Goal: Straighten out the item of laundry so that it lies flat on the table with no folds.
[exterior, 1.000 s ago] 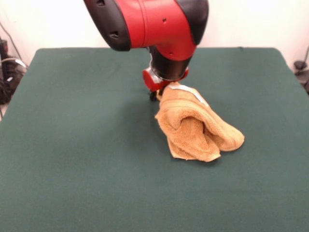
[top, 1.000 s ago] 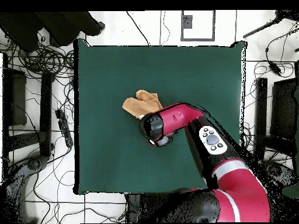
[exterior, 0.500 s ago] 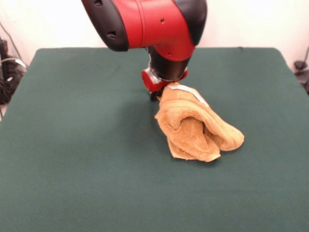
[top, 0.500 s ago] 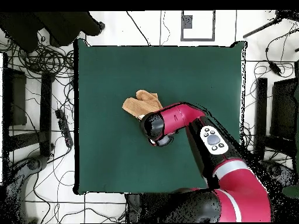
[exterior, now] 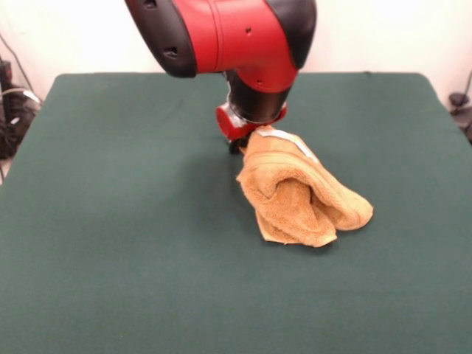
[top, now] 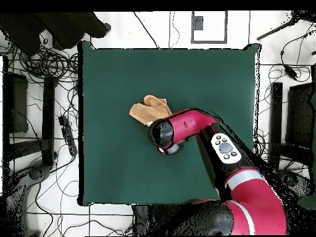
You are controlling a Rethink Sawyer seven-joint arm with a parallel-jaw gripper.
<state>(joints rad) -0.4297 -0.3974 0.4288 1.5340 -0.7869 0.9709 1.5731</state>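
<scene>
Front view: the towel [exterior: 302,193] sits bunched near the middle of the green worktop [exterior: 110,243], its far corner raised to the gripper [exterior: 247,140] under the red arm [exterior: 221,37]. That raised corner suggests the jaws are pinching it to pull a fold open, though whether they are shut I cannot tell.

Overhead view: the towel [top: 148,109] lies just beyond the arm's head [top: 165,134], which hides the grasp.

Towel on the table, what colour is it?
Golden-orange towel, seen best in the front view.
</scene>
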